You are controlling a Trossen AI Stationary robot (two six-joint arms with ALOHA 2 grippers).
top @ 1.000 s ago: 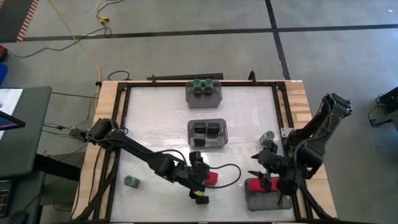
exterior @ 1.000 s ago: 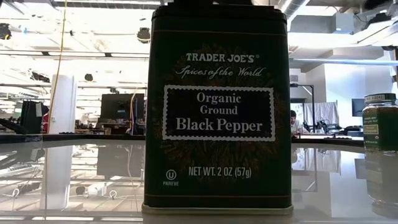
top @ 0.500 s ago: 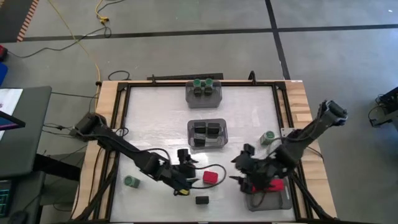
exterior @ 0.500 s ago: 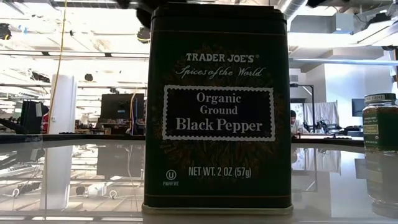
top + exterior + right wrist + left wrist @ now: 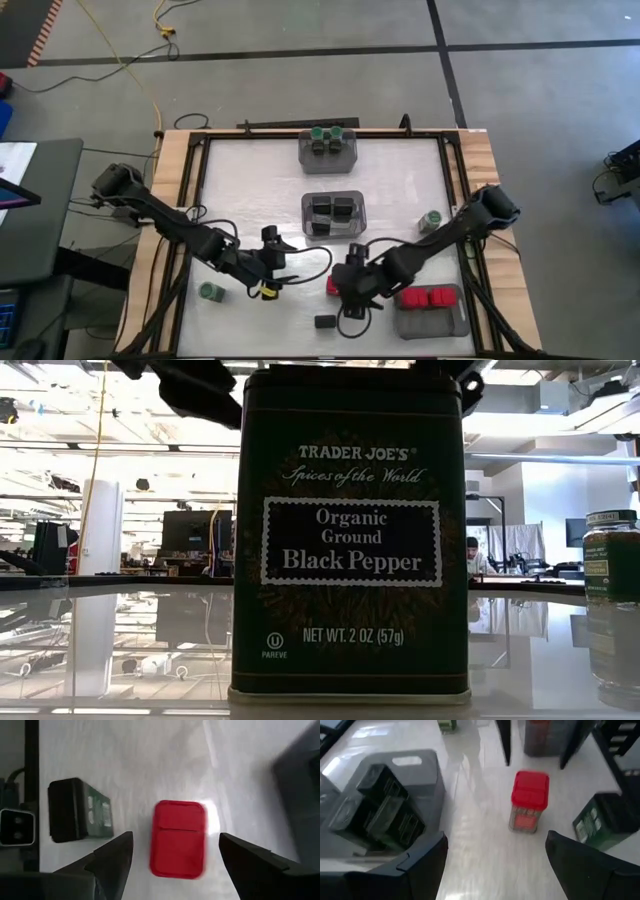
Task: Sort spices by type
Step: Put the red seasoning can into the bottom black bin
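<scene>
Since a second ago the right hand (image 5: 345, 290) has swung from the red-cap bin (image 5: 430, 318) to the counter's middle front, and the left hand (image 5: 275, 262) has drawn back leftward.

The right hand hangs spread directly over the upright red-capped spice jar (image 5: 178, 838), touching nothing; the left hand is also spread and empty, with that jar (image 5: 529, 800) ahead of it. A black pepper tin (image 5: 324, 322) lies just beside the jar on the white counter (image 5: 250, 190). One green-capped jar (image 5: 211, 292) stands near the left edge, another (image 5: 431, 220) near the right. Two red-capped jars (image 5: 426, 298) sit in the front-right bin, black tins (image 5: 333, 210) in the centre bin, green-capped jars (image 5: 328, 135) in the far bin.
</scene>
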